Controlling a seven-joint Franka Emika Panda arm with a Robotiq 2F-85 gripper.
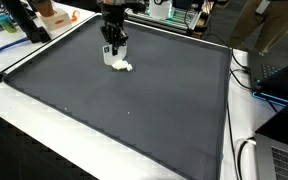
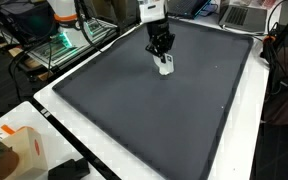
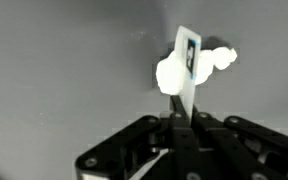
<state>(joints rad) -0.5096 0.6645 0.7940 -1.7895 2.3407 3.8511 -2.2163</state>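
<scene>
End effector (image 3: 181,120) clenched on thin white card (image 3: 188,60) by white lump (image 3: 167,75); best hold card upright, press lightly on grey mat (image 1: 134,120).

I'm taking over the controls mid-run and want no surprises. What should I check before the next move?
1. Gripper jaws shut on the thin white strip: ok.
2. Strip sticks out past the jaws toward the white lump: ok.
3. Strip touching the lump: cannot tell; they overlap in the wrist view.
4. Lump resting on the dark mat, well inside its border: ok, in the first exterior view.
5. Cables at the mat's edge apart from the gripper: ok.
</scene>
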